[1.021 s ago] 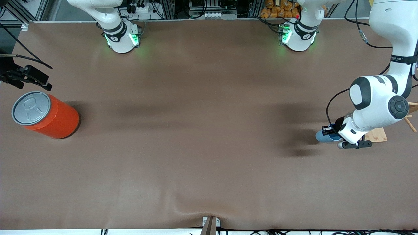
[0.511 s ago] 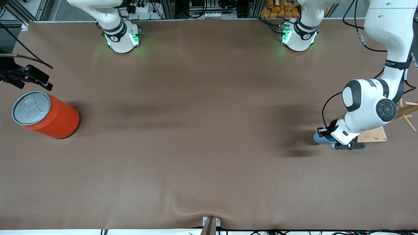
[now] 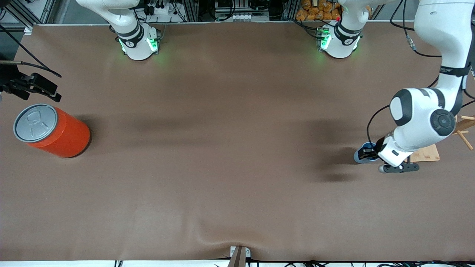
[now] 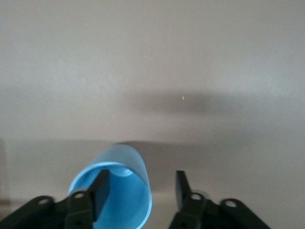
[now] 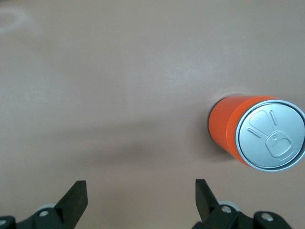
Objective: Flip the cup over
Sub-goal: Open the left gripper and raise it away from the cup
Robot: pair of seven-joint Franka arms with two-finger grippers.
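Observation:
The light blue cup (image 3: 359, 156) stands mouth up on the table at the left arm's end, its deeper blue inside showing. In the left wrist view the cup (image 4: 121, 200) is in the lower left part of the picture. My left gripper (image 3: 369, 152) is low over it and open: one finger (image 4: 100, 191) hangs inside the mouth, the other finger (image 4: 181, 188) stands outside, clear of the wall. My right gripper (image 5: 140, 200) waits open over bare table at the right arm's end, holding nothing.
A big orange can (image 3: 55, 130) with a grey pull-tab lid stands beside the right gripper (image 3: 39, 88). A wooden board (image 3: 427, 153) with pegs (image 3: 465, 129) lies under the left arm, next to the cup.
The left gripper has opened and let go of the cup. The cup, held tilted on its side a second ago, now stands upright on the table. The right arm has not moved.

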